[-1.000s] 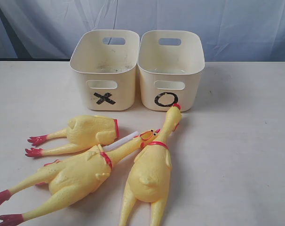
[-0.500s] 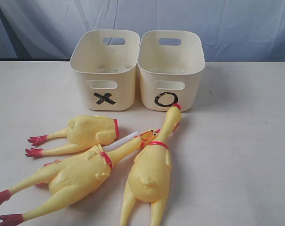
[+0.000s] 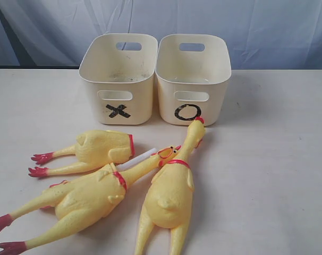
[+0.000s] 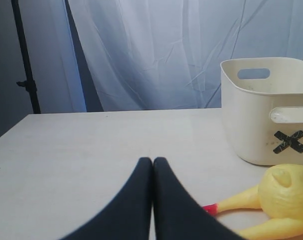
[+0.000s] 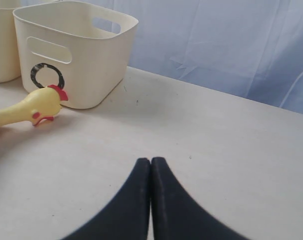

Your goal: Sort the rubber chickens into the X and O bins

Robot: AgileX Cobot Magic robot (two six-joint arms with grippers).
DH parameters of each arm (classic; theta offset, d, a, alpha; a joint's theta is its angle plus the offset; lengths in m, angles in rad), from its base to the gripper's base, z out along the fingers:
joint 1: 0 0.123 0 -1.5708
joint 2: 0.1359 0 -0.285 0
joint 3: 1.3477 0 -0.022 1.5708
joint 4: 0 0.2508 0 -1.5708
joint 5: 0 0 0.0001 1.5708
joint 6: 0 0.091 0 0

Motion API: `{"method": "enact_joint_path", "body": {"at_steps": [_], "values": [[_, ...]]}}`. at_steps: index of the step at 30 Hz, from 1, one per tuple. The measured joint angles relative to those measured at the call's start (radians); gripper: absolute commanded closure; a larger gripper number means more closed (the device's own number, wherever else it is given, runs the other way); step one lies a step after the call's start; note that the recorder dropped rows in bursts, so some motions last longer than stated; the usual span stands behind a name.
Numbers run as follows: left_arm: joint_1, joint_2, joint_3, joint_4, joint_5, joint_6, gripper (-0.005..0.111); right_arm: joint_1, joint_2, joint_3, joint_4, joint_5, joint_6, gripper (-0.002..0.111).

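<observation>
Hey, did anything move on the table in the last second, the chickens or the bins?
Nothing visibly changed. The headless chicken, left chicken and right chicken lie as before on the table, in front of the X bin and O bin.

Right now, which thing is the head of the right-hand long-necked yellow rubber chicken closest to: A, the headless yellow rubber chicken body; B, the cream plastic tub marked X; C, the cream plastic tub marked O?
C: the long-necked yellow rubber chicken has its red-combed head right in front of the cream plastic tub marked O, by the black ring.
</observation>
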Motion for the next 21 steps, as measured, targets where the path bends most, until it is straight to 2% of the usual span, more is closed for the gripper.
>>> {"method": "enact_joint_path", "body": {"at_steps": [3, 4, 8, 11, 14, 21], "values": [[0.000, 0.000, 0.000, -0.013, -0.021, 0.000, 0.107, 0.000, 0.000, 0.000, 0.000, 0.000, 0.000, 0.108], [0.000, 0.000, 0.000, -0.062, -0.036, 0.000, 0.107, 0.000, 0.000, 0.000, 0.000, 0.000, 0.000, 0.108], [0.000, 0.000, 0.000, -0.409, -0.100, -0.004, 0.107, 0.000, 0.000, 0.000, 0.000, 0.000, 0.000, 0.108], [0.000, 0.000, 0.000, -0.584, -0.181, -0.004, 0.107, 0.000, 0.000, 0.000, 0.000, 0.000, 0.000, 0.108], [0.000, 0.000, -0.010, -0.628, -0.175, -0.008, 0.107, 0.000, 0.000, 0.000, 0.000, 0.000, 0.000, 0.108], [0.000, 0.027, -0.197, -0.585, 0.010, 0.044, 0.107, 0.000, 0.000, 0.000, 0.000, 0.000, 0.000, 0.108]]}}
